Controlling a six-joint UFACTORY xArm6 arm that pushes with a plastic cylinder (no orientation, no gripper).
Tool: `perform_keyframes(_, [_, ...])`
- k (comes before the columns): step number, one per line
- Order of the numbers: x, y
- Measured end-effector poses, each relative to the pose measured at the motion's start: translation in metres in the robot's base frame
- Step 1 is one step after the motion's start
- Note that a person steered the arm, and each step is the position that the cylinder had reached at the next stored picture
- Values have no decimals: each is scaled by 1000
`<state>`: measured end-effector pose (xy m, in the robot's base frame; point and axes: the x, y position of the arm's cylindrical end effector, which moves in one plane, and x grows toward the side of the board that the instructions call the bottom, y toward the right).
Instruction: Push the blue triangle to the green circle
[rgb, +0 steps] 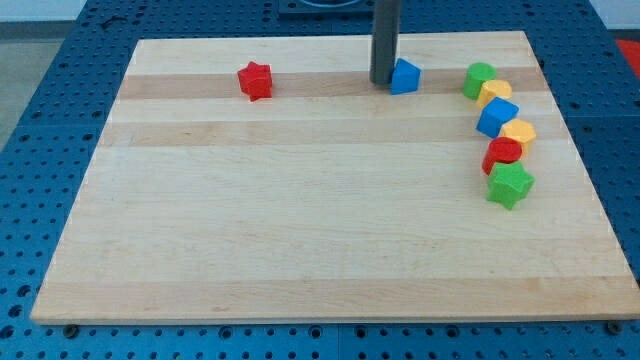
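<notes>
The blue triangle (405, 77) lies near the view's top, right of centre on the wooden board (300, 220). My tip (383, 81) stands right against its left side, touching or almost touching it. The green circle (479, 80) lies to the right of the triangle, with a gap of bare board between them. It heads a curved chain of blocks at the view's right.
Below the green circle the chain runs down: a yellow block (495, 94), a blue cube (497, 117), a yellow block (519, 133), a red block (503, 153) and a green star (510, 184). A red star (256, 81) sits at the upper left.
</notes>
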<state>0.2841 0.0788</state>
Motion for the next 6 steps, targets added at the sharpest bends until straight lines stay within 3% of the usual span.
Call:
perform_keyframes(4, [24, -3])
perform_keyframes(6, [5, 20])
